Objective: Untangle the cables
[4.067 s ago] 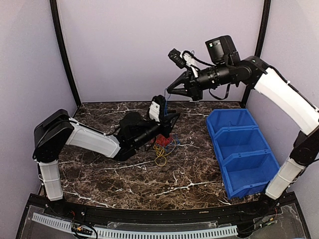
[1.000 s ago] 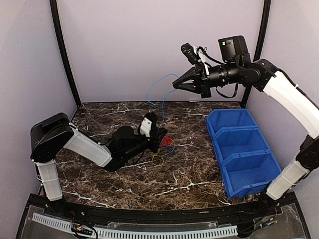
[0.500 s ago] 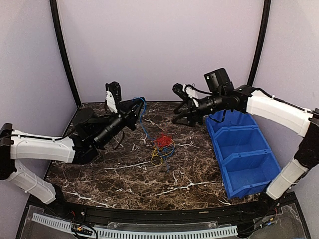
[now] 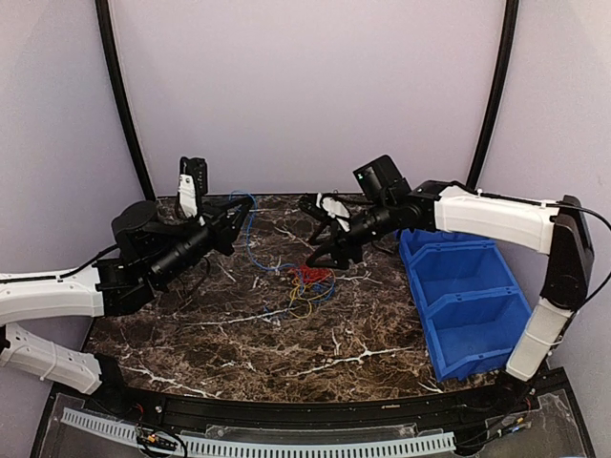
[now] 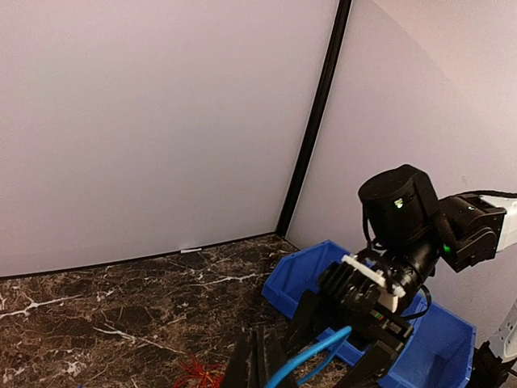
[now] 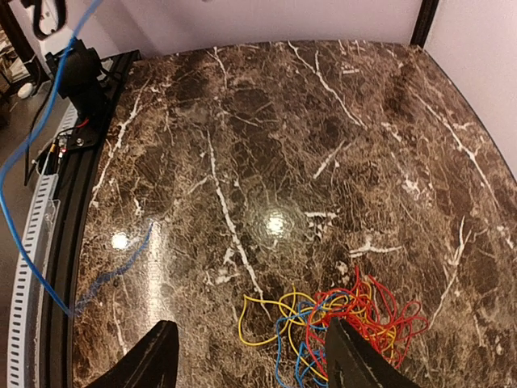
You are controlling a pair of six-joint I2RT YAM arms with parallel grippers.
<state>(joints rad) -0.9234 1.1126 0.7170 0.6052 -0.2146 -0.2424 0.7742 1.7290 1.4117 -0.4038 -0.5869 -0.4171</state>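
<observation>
Bundle [image 4: 307, 280]: red, yellow, orange and blue strands lying knotted near the centre of the table [image 4: 239, 353]
Left gripper [image 4: 227, 227]: clamping tight on the blue cable [image 4: 250, 234], holding it raised at 10 o'clock of the bundle, seemingly to draw it clear
Right gripper [image 4: 313, 256]: hanging with jaws spread, gripping nothing, just over the bundle's 12 o'clock edge, likely readying a grasp
Bins [image 4: 468, 296]: sitting at 3 o'clock

cables [image 4: 307, 281] mid-table, blue bins [image 4: 468, 296] at right, near tabletop [image 4: 239, 353] open
</observation>
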